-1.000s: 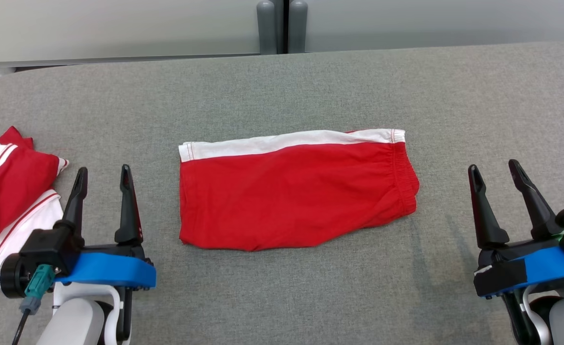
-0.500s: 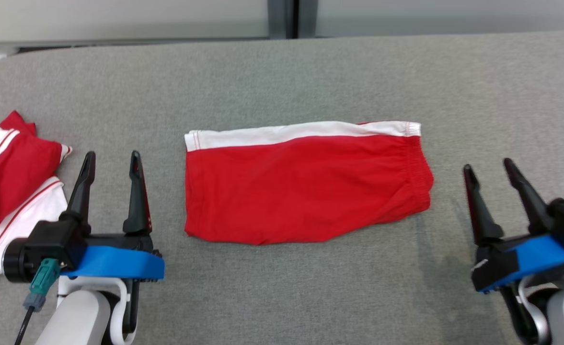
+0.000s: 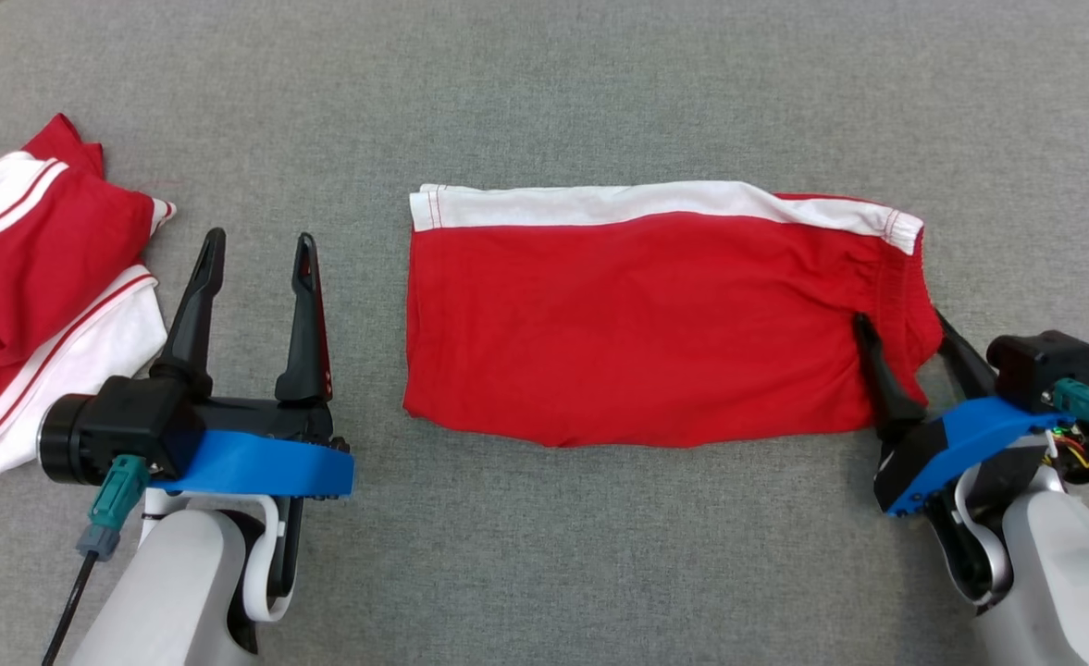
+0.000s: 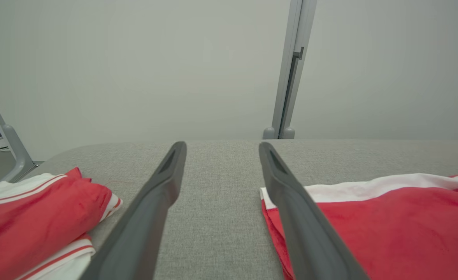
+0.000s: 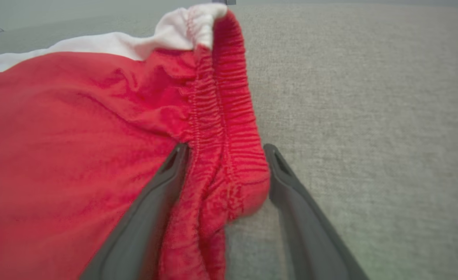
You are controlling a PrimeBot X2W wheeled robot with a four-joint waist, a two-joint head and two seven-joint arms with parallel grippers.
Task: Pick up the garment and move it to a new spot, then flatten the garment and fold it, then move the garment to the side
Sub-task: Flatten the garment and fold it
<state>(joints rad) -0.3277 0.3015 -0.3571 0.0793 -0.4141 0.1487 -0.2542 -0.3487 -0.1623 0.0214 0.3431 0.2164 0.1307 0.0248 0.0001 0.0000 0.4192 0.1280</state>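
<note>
One flat red garment [image 3: 637, 324], white-striped, elastic right edge; perhaps shorts.

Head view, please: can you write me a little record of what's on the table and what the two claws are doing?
table: grey fabric top
shorts: red with a white band, lying flat mid-table
pile: red and white clothes, at the left
left claw: open, empty, between pile and shorts
right claw: open, straddling the shorts' elastic waistband, not yet shut
</note>
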